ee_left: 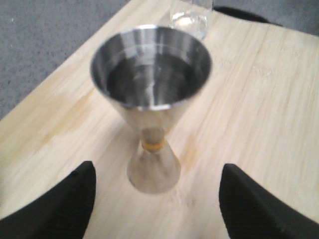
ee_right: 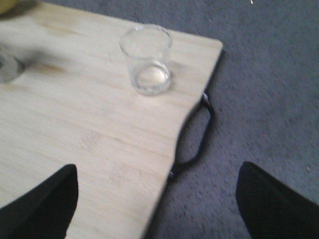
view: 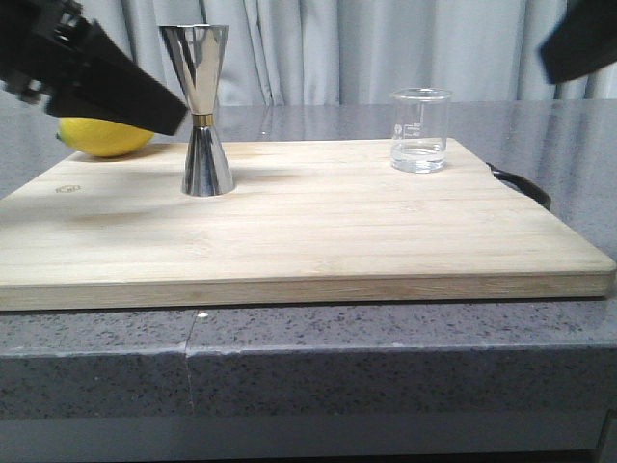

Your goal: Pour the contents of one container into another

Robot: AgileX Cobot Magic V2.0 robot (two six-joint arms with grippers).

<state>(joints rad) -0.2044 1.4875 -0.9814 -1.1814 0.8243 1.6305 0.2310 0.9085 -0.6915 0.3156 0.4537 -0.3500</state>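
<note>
- The grey speckled bench (view: 289, 362) fills the near edge of the front view, and a pale wooden cutting board (view: 318, 241) lies flat on it.
- A black loop handle (view: 525, 185) sticks out from the board's right end.
- On the left part of the board the steel jigger (view: 205, 111) stands upright, with a thin gold band at its waist.
- The left gripper (ee_left: 157, 199) hangs just off the jigger with its jaws wide; in the left wrist view the jigger sits between the two dark fingers (ee_left: 57, 206), touching neither.
- Toward the board's far right corner the clear glass beaker (view: 420, 130) stands upright, well apart from the jigger, with a little clear liquid in its bottom.
- The right gripper (ee_right: 154, 201) is above the board's right edge, its jaws wide and holding nothing, apart from the beaker.
- On the board at its far left corner lies a yellow lemon (view: 101, 138), partly hidden by the left arm.
- A grey curtain (view: 386, 48) closes the back.
</note>
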